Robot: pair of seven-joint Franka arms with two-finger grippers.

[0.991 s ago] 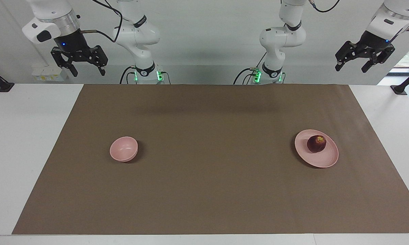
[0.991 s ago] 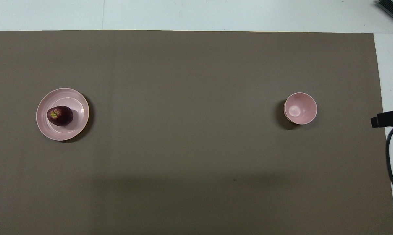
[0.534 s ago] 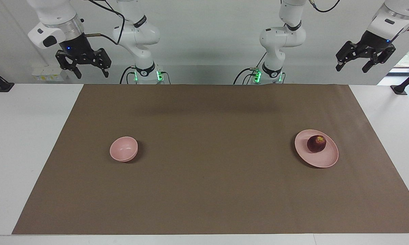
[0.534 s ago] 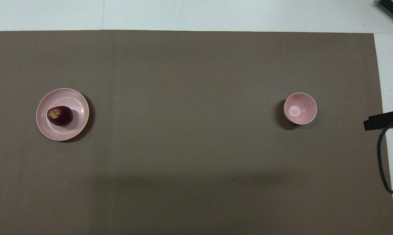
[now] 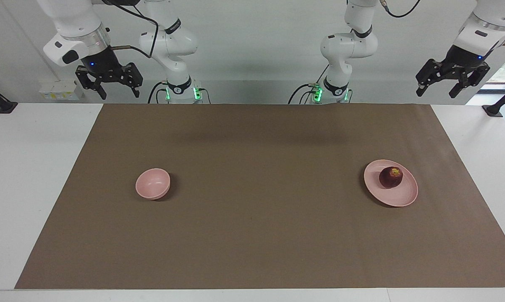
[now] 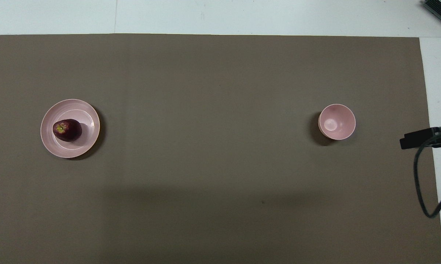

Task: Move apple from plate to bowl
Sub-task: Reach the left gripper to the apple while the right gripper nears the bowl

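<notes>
The dark red apple lies on the wide pink plate toward the left arm's end of the table. The small deep pink bowl stands empty toward the right arm's end. My left gripper hangs open, high over the middle of the mat's side at its own end, well apart from the plate. My right gripper hangs open and empty over the middle of the mat's side at its own end, well apart from the bowl. A black part of the right hand shows in the overhead view.
A brown mat covers most of the white table. Black clamp stands sit at the table's two corners by the robots. A dark object lies at the table's corner farthest from the robots, at the right arm's end.
The right gripper has moved slightly inward and down. The left gripper has shifted slightly and dropped a little. Apple, plate and bowl have not moved.
</notes>
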